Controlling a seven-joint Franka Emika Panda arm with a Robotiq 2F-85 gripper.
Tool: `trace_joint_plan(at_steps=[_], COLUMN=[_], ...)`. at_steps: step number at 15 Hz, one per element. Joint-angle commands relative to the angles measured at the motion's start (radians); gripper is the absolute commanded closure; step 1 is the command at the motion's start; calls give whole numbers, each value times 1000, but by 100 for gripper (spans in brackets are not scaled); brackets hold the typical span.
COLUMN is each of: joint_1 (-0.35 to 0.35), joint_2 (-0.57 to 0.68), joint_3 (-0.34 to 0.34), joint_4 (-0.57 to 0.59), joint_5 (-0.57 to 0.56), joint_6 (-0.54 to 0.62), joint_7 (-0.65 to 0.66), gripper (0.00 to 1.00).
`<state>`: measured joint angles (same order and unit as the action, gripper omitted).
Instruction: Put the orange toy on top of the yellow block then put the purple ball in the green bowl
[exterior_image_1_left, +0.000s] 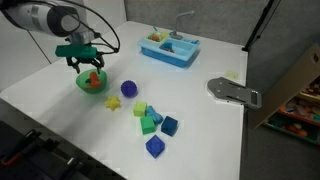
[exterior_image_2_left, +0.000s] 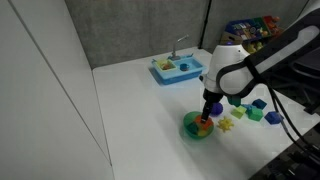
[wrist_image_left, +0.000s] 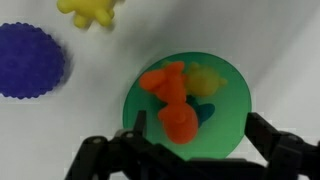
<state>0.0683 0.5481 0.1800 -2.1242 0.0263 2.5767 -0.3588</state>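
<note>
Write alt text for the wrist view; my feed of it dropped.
The open gripper hangs over the green bowl, which holds an orange toy and a yellowish piece. A purple ball lies at upper left, a yellow star-shaped piece along the top edge.

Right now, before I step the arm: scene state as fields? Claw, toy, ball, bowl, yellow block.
claw: open, poised over the green bowl, holding nothing
green bowl: on the table, holds the orange toy plus a yellow piece and a blue piece
orange toy: lying inside the green bowl, not on the yellow block
yellow block: in the block cluster, nothing on top
purple ball: on the table beside the green bowl, outside it
yellow star: on the table near the purple ball
</note>
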Motion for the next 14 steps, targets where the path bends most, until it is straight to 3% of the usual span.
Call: trace_joint_plan(at_steps=[1,5,6,8,10,14], joint_1=[-43,-63,-66,-69,-69,-64], joint_2=[27,66,75,86,91,79], joint_3=[35,59,64,69,70,65], joint_4=[6,22,26,30,33,30], joint_5=[-4,-7,-9,-13,-17,-28], joint_6=[29,56,57,59,60,63], joint_7=[-63,-107,-113,-116,-117,-107], gripper=[0,0,5,30,39,73])
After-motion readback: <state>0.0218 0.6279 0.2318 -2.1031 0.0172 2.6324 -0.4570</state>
